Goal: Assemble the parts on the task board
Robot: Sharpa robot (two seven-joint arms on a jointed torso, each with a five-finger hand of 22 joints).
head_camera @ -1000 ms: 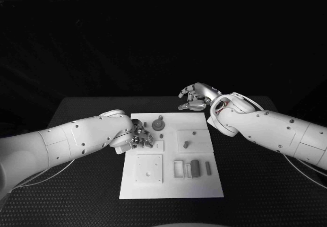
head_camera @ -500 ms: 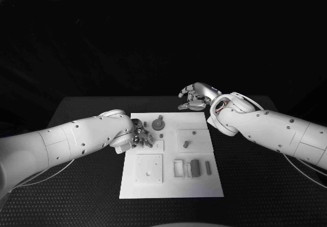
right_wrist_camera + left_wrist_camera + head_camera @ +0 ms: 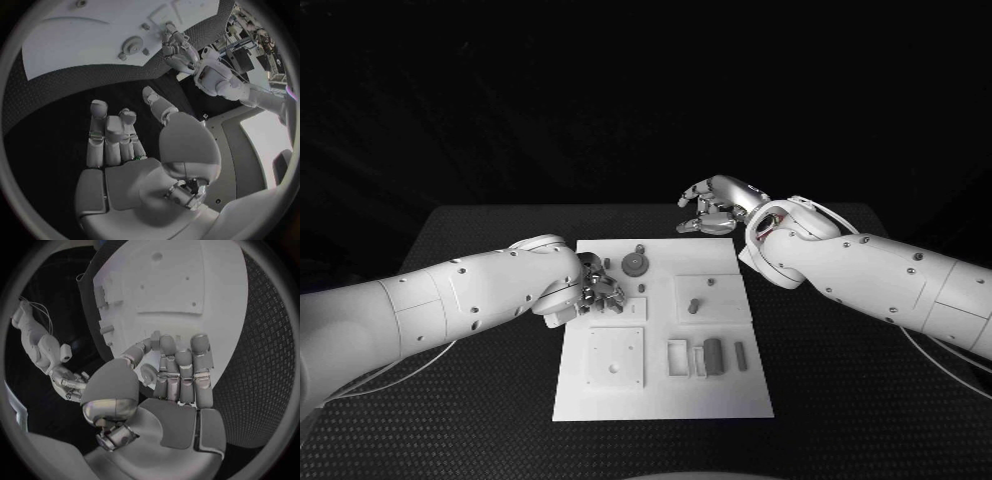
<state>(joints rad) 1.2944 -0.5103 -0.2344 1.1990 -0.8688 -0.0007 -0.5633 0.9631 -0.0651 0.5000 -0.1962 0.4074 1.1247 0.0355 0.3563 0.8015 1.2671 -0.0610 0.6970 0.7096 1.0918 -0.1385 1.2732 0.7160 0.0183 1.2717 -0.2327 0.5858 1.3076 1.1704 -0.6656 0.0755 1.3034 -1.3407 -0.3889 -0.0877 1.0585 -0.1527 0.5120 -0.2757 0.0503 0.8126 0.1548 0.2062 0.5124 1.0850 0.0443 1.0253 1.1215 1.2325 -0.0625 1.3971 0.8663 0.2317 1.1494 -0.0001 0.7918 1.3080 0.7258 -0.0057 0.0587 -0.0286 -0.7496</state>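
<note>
The white task board (image 3: 661, 390) lay mid-table, its long axis running from near edge to far edge, with small grey parts (image 3: 713, 354) on it. The left hand (image 3: 596, 288) rested over the board's left edge, fingers curled together, holding nothing visible. The right hand (image 3: 715, 205) hovered beyond the far-right corner, fingers loosely apart, empty.

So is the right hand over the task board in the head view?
No, the right hand hangs over the black table beyond the far edge of the task board, holding nothing.

The head view looks down from above on the task board (image 3: 664, 330), which both close wrist views share.
</note>
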